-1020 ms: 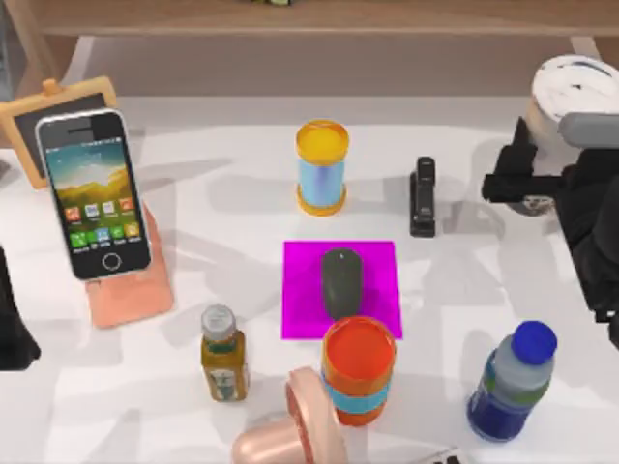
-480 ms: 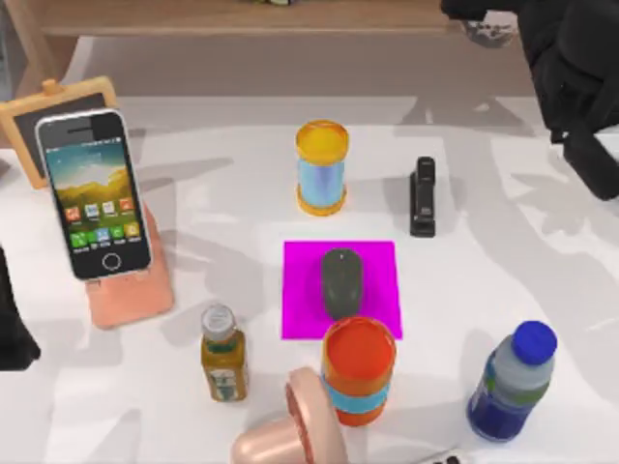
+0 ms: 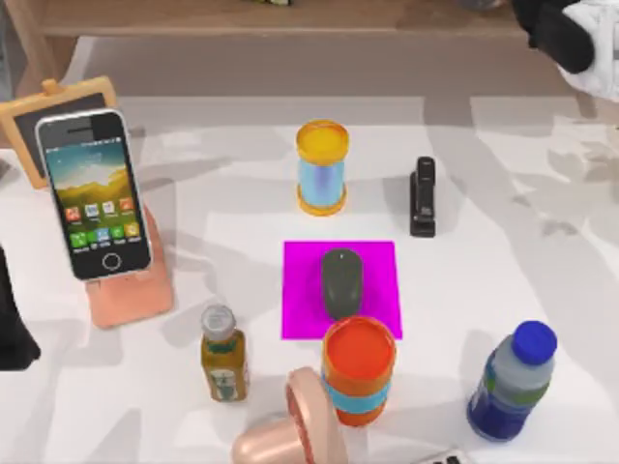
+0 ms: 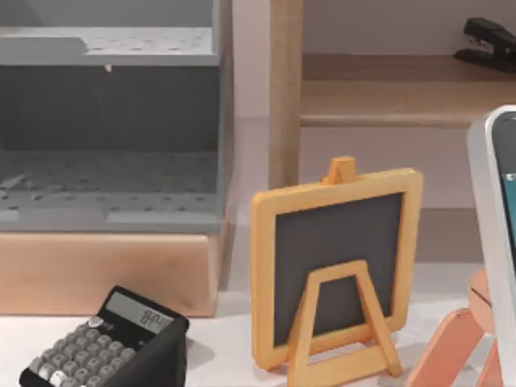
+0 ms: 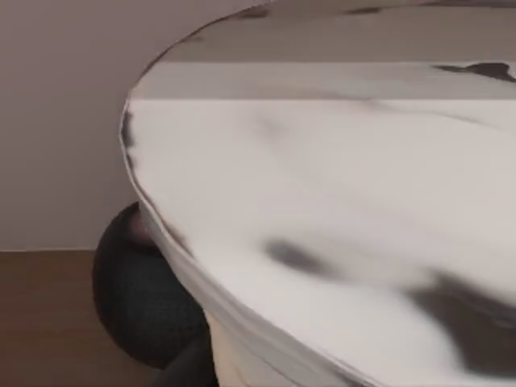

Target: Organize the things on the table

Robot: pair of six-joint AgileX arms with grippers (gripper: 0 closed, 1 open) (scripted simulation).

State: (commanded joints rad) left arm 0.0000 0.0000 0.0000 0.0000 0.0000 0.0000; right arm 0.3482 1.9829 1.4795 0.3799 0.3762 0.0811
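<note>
At the table's [image 3: 542,251] left, the phone [image 3: 94,193] stands propped on its stand [image 3: 131,290], so that part looks done. Just below it at the left edge sits the left arm [image 3: 12,329], parked; whether its pincer is spread I cannot tell. In the middle, the mouse [image 3: 340,281] lies on the pad [image 3: 372,266], also settled. At the far right corner, the right arm [image 3: 556,29] is up by the shelf [image 3: 242,17], apparently carrying the cup [image 3: 600,43]; its lid [image 5: 339,210] looms in the right wrist view. Setting the cup down seems the remaining step.
</note>
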